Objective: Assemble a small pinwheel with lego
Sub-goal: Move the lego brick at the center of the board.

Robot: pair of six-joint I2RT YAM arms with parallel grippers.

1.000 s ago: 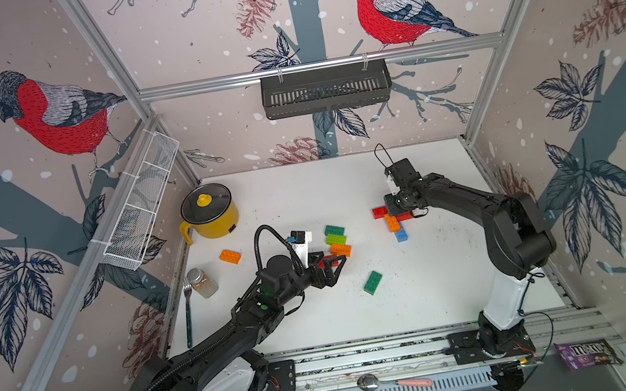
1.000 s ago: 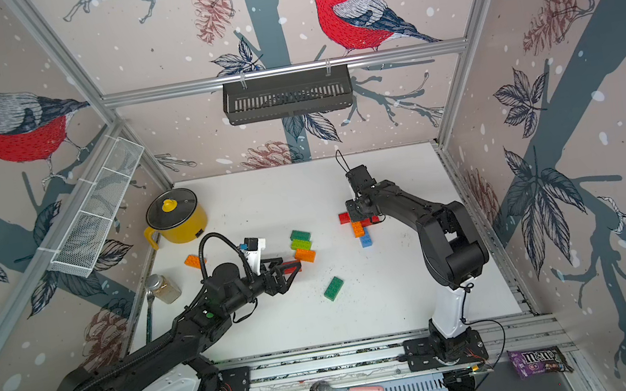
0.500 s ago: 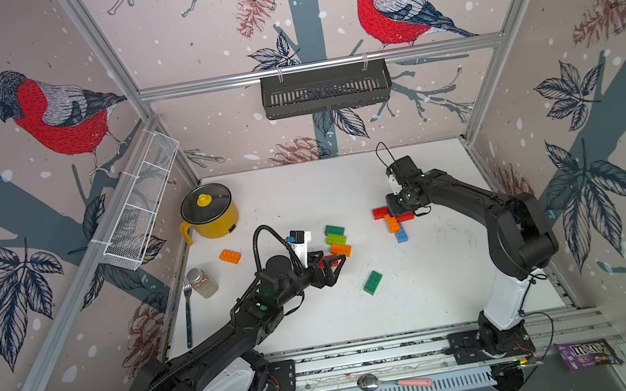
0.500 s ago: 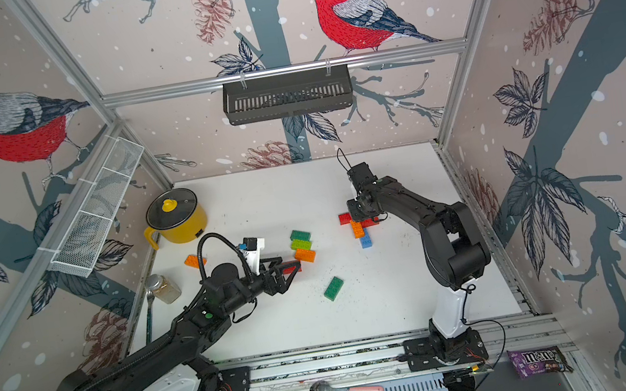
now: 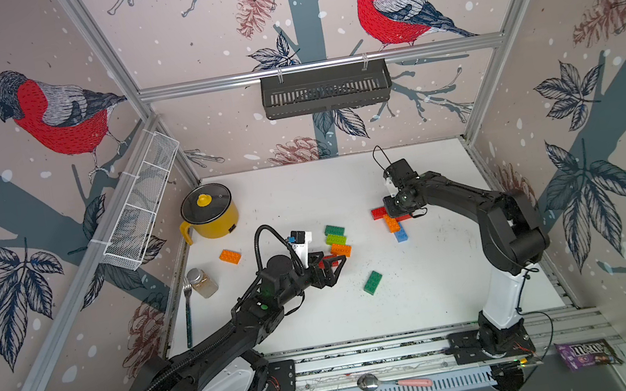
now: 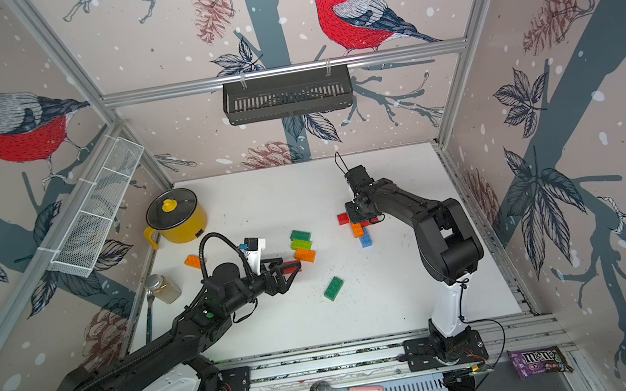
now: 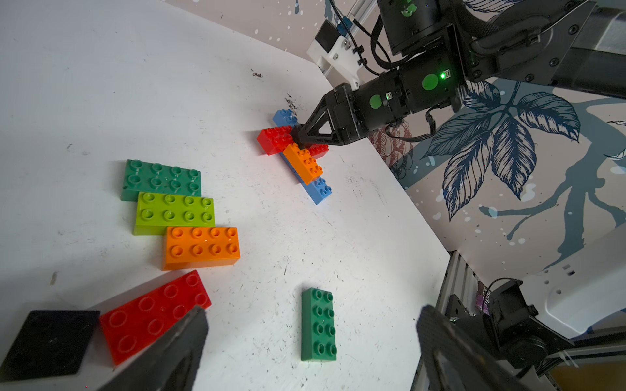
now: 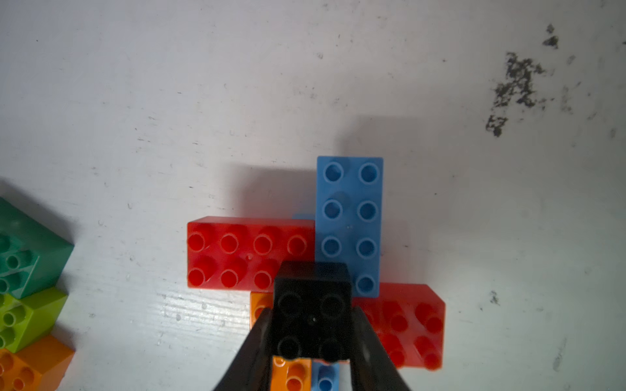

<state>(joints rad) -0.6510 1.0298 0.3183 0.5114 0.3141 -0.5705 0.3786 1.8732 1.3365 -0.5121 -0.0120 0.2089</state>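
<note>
Red, orange and blue lego bricks are joined in a pinwheel cluster (image 5: pixel 391 222) (image 6: pixel 358 228) at the table's right middle. On its centre sits a black square brick (image 8: pixel 313 304), and my right gripper (image 8: pixel 313 318) (image 5: pixel 393 207) is shut on it, a finger against each side. Around it show a red brick (image 8: pixel 250 252), a blue brick (image 8: pixel 350 220) and another red brick (image 8: pixel 406 325). My left gripper (image 7: pixel 313 309) (image 5: pixel 332 267) hangs open and empty near a loose red brick (image 7: pixel 154 315) and a black brick (image 7: pixel 49 342). Dark green (image 7: pixel 161 179), lime (image 7: pixel 176 211) and orange (image 7: pixel 201 247) bricks lie in a row.
A dark green brick (image 5: pixel 372 282) lies alone at mid table and an orange brick (image 5: pixel 230 256) lies to the left. A yellow pot (image 5: pixel 209 216), a jar (image 5: pixel 202 282) and a fork (image 5: pixel 188 312) stand along the left edge. A spoon (image 5: pixel 394 382) lies on the front rail.
The right gripper has shifted only slightly over the cluster's centre. The left arm has stayed where it was, open.
</note>
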